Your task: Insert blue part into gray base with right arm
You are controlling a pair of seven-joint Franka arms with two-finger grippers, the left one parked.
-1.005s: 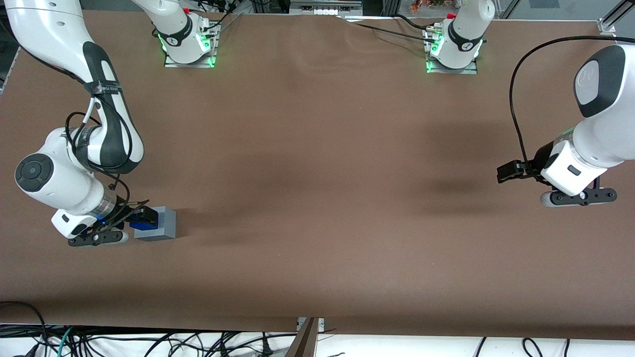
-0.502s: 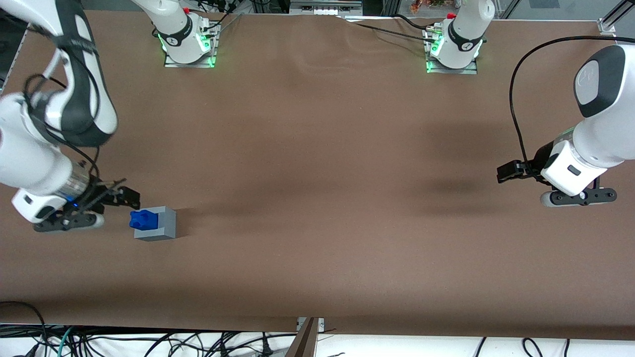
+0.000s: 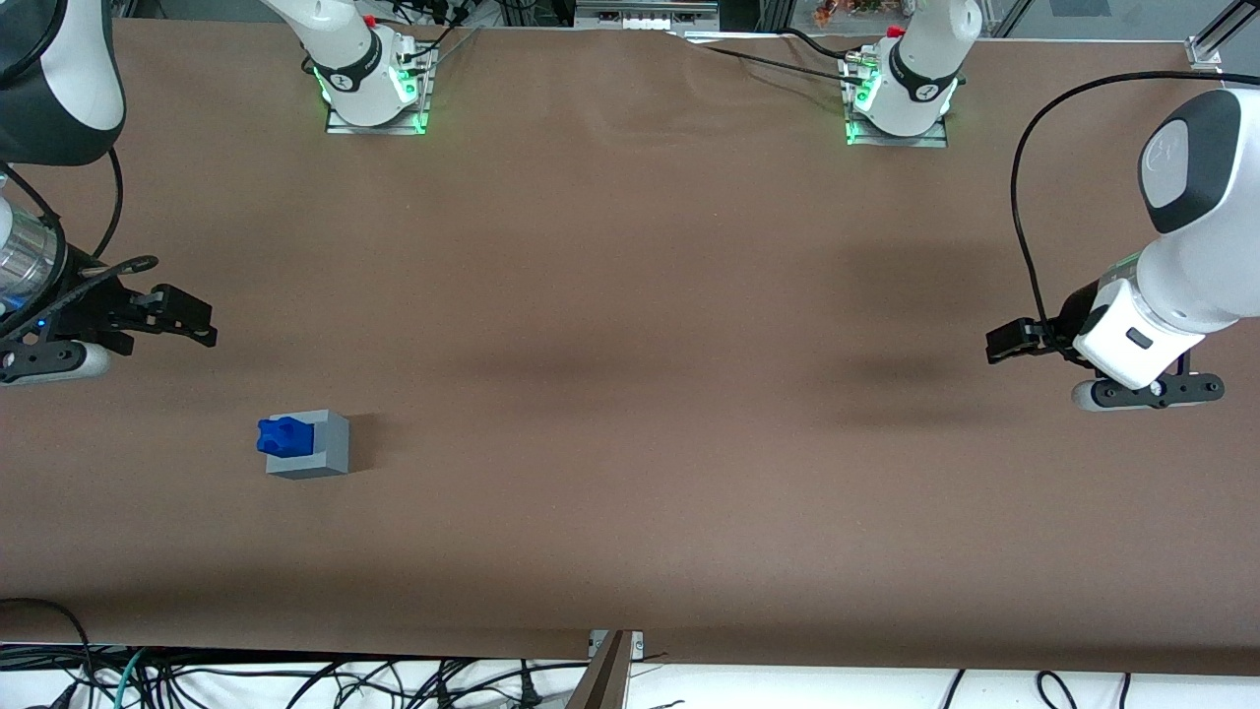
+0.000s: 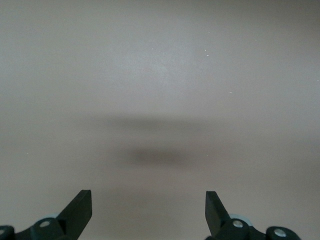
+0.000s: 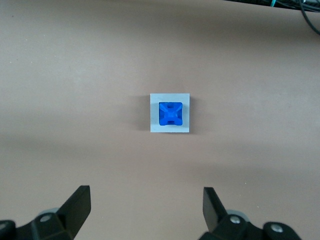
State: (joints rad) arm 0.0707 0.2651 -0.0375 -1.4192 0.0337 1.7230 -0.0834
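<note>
The blue part (image 3: 280, 435) sits in the square recess of the gray base (image 3: 331, 449), its knobbly end sticking up above the cube's top. My right gripper (image 3: 197, 321) hangs open and empty, well clear of both. It is nearer the front camera than the base and nearer the working arm's end of the table. The right wrist view looks straight down on the blue part (image 5: 171, 113), centred in the gray base (image 5: 154, 113). Nothing lies between the spread fingers of the gripper (image 5: 147, 193).
The brown table cover (image 3: 630, 394) carries the two arm mounts (image 3: 372, 89) (image 3: 898, 94) with green lights along the edge farthest from the front camera. Loose cables (image 3: 295, 679) lie below the table's near edge.
The gripper was open beside the blue part at the base. It has lifted and drawn away toward the working arm's end, leaving the blue part seated in the gray base.
</note>
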